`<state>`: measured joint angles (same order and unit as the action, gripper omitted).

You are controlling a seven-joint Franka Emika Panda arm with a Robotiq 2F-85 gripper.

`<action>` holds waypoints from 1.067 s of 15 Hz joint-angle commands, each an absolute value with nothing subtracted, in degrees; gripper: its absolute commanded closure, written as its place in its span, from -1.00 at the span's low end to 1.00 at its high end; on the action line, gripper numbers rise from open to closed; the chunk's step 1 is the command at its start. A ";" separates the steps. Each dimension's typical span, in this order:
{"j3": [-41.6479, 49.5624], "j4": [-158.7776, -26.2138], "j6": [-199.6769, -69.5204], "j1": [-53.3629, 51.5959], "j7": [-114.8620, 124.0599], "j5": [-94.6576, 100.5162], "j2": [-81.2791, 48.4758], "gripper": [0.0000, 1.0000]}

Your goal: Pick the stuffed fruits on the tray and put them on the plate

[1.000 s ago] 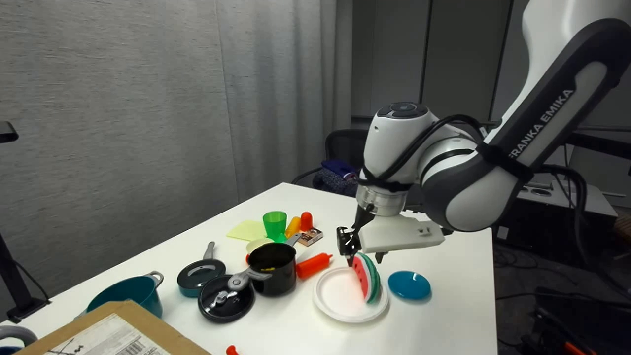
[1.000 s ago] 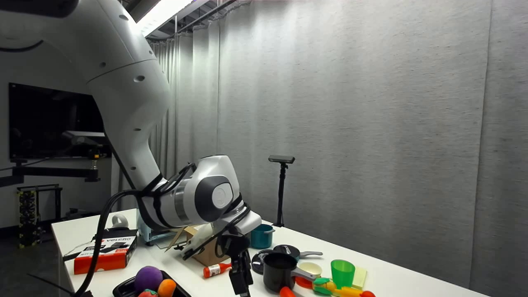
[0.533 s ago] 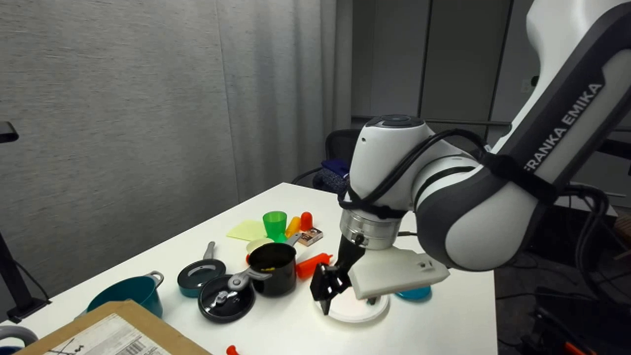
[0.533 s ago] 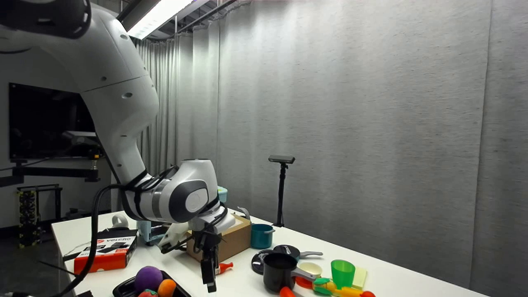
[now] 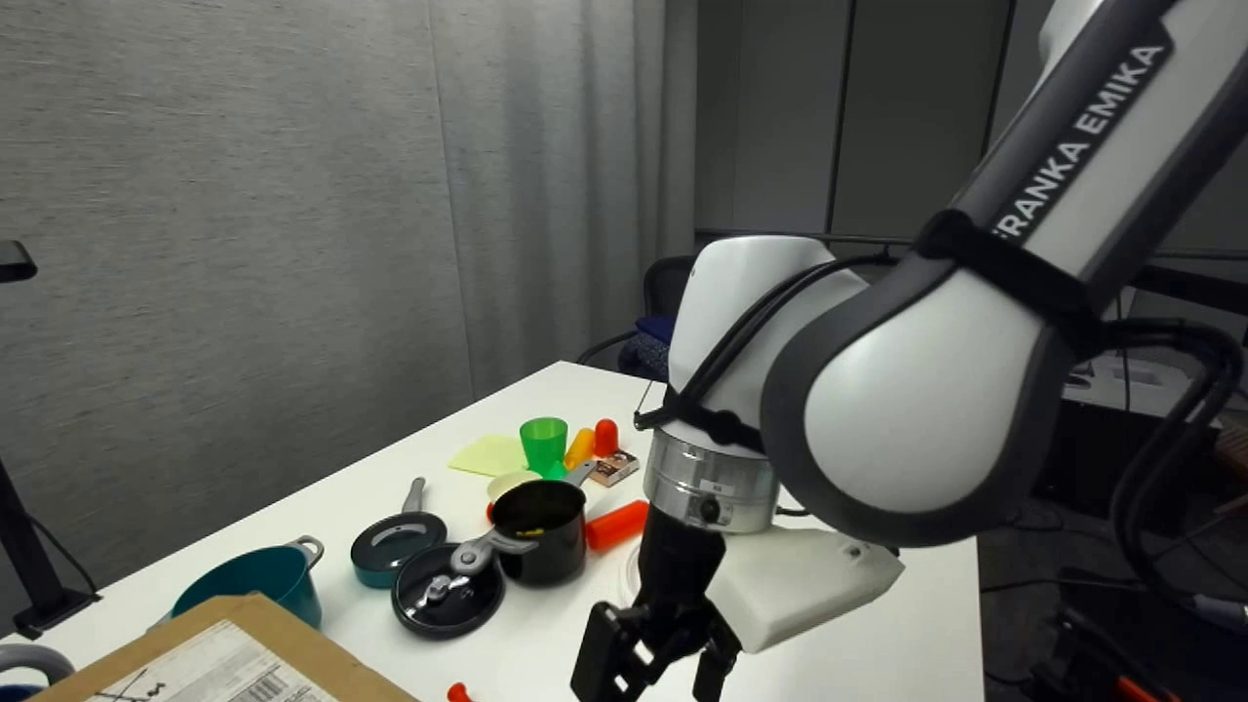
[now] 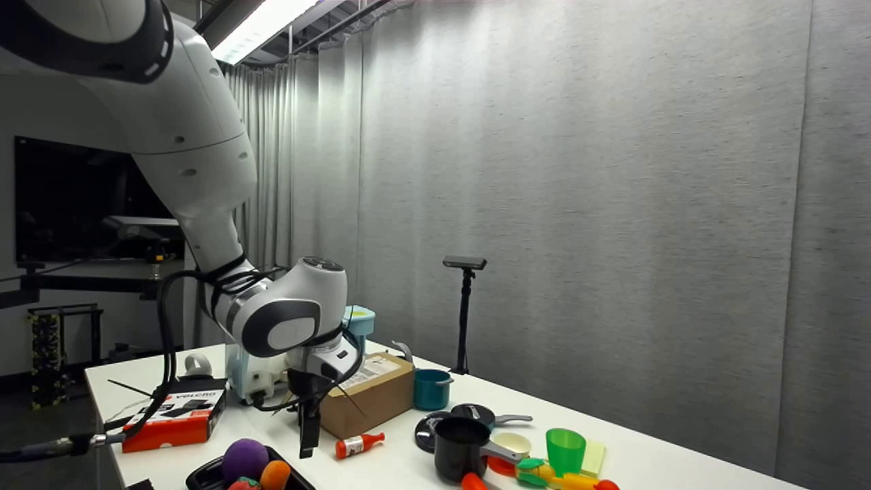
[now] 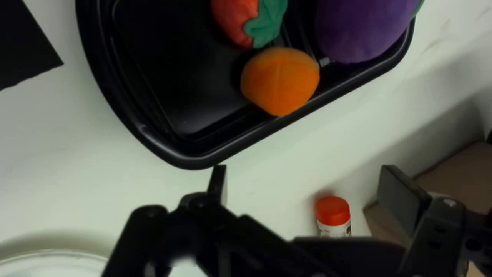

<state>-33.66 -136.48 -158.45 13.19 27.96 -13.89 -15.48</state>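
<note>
A grey, woven-looking curtain [image 6: 578, 170] is hanging behind a smooth white surface [image 6: 395, 469]. The glossy white arm [image 5: 907, 419] is arching over it, showing FRANKA EMIKA in white capitals. A brown cardboard box [image 6: 374, 401] is bearing a paper label [image 5: 219, 673] with a barcode and print too small to read. A shiny black tray [image 7: 173, 88] with rounded corners is sitting on the surface, while a red, white and black carton [image 6: 177, 418] is displaying VELCRO. The round white plate [image 7: 54, 254] is showing its rim in the wrist view. The jaws are hanging spread wide, the surface and the red end of a white-labelled bottle [image 7: 333, 211] appearing through their gap. In the tray, a bulging purple plush fruit [image 7: 357, 27] is resting near a red plush strawberry [image 7: 235, 19] with a green leafy top, and an orange plush fruit [image 7: 280, 82] is sitting just beside both.
</note>
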 commanded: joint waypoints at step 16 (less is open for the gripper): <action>-15.20 -132.72 -147.39 -5.95 10.55 -22.10 -19.42 -1.00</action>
<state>-16.64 -132.30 -145.39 -3.84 10.72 -20.74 -19.75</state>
